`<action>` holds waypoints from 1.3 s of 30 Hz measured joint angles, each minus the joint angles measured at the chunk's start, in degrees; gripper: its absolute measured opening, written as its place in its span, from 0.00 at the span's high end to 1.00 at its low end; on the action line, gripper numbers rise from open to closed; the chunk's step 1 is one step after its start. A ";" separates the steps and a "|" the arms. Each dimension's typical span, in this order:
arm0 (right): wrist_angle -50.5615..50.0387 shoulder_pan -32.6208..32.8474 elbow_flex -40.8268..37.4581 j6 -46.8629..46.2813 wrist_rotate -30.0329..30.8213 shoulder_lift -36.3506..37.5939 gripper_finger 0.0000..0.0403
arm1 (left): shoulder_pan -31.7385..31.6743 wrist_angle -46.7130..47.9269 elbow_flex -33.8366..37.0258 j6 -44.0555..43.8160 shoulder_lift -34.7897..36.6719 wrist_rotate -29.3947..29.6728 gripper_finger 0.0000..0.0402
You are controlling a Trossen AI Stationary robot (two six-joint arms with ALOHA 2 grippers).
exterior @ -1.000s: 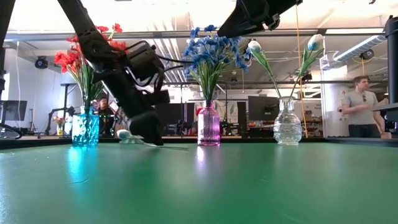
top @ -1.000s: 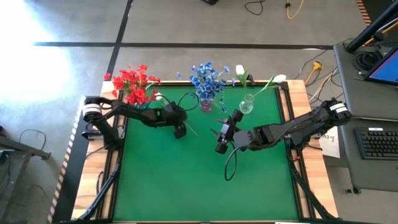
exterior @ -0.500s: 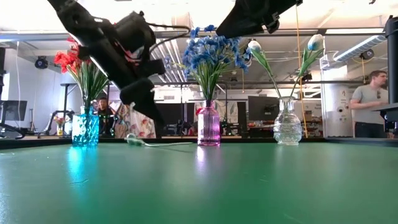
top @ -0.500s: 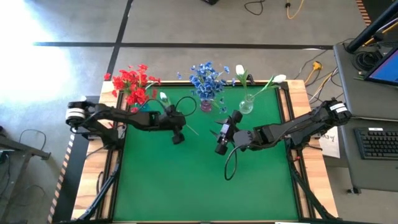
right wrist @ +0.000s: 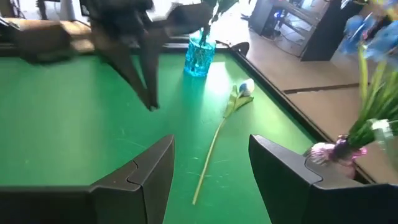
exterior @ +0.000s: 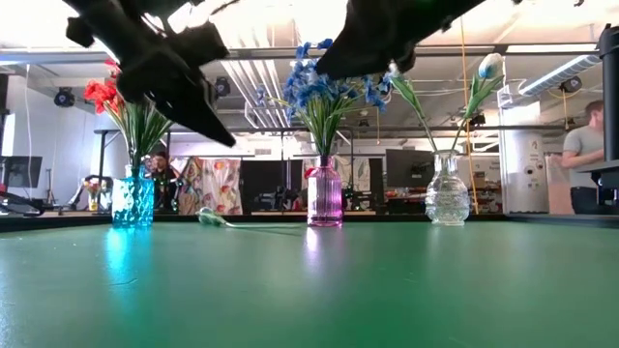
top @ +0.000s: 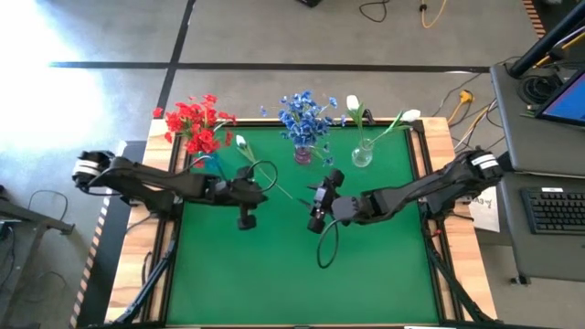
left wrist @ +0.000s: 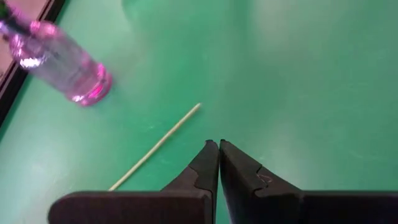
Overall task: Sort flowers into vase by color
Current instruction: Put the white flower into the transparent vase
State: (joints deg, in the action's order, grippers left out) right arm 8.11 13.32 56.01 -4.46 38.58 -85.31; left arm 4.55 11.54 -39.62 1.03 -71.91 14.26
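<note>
A white tulip-like flower (top: 241, 143) lies flat on the green table, its thin stem (top: 279, 187) running toward the table's middle; its bud also shows in the low view (exterior: 207, 217). My left gripper (top: 245, 221) hangs shut above the table, near-side of the stem; in its wrist view (left wrist: 218, 147) the stem's cut end (left wrist: 194, 109) lies just ahead. My right gripper (top: 313, 222) is open, right of the stem end; in its wrist view (right wrist: 211, 142) the flower (right wrist: 244, 88) lies ahead between the fingers, untouched.
Along the far edge stand a teal vase of red flowers (top: 196, 128), a pink vase of blue flowers (top: 303, 153) and a clear vase (top: 362, 156) holding white tulips. The near half of the mat (top: 274, 283) is bare green. People move in the room behind.
My left gripper has risen off the table beside the lying flower and drawn back toward the near edge and a little left. My right gripper has shifted slightly left toward the stem's end. The flower stays lying on the mat.
</note>
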 joint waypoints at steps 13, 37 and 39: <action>11.80 -5.15 1.23 -4.00 -6.38 -15.44 0.51 | 8.69 4.05 0.00 -2.22 7.51 0.13 1.00; 6.28 -12.61 11.11 -10.83 -13.56 -32.91 0.47 | 9.15 10.38 -0.02 -4.54 11.22 0.36 1.00; 4.41 -12.58 11.13 -11.71 -13.64 -32.44 0.55 | 9.13 10.11 -0.02 -4.51 11.15 0.46 1.00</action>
State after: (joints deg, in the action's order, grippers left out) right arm 12.51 0.74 67.14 -16.17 24.94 -117.74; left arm 13.67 21.65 -39.64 -3.49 -60.76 14.72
